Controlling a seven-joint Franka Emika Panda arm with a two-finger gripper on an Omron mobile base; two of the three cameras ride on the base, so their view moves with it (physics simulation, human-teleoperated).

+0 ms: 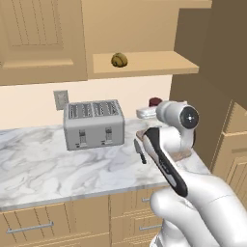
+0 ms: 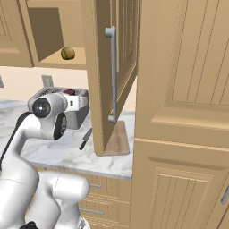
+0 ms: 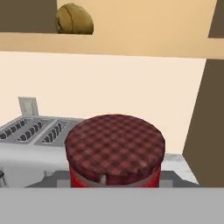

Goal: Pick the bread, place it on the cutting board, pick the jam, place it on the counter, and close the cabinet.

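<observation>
The bread (image 1: pixel 119 60) (image 2: pixel 67 53) (image 3: pixel 74 19) lies on the open cabinet's shelf (image 1: pixel 154 63). My gripper (image 1: pixel 152 110) (image 2: pixel 71 97) hangs to the right of the toaster's top, above the counter (image 1: pixel 48 164), and is shut on the jam (image 1: pixel 155 102) (image 3: pixel 114 151). In the hand view the jam's dark red chequered lid sits close in front, below the shelf. The cutting board (image 2: pixel 118 138) (image 1: pixel 182 155) lies flat on the counter under the cabinet, partly hidden by my arm. The cabinet door (image 2: pixel 105 67) stands open, with its grey bar handle (image 2: pixel 112 74) facing out.
A silver four-slot toaster (image 1: pixel 94 124) stands at the back of the counter. A black-handled knife (image 1: pixel 140 152) (image 2: pixel 85 139) lies just left of the board. A wall outlet (image 1: pixel 61 99) sits behind the toaster. A tall wooden cabinet (image 2: pixel 188 112) closes off the right side.
</observation>
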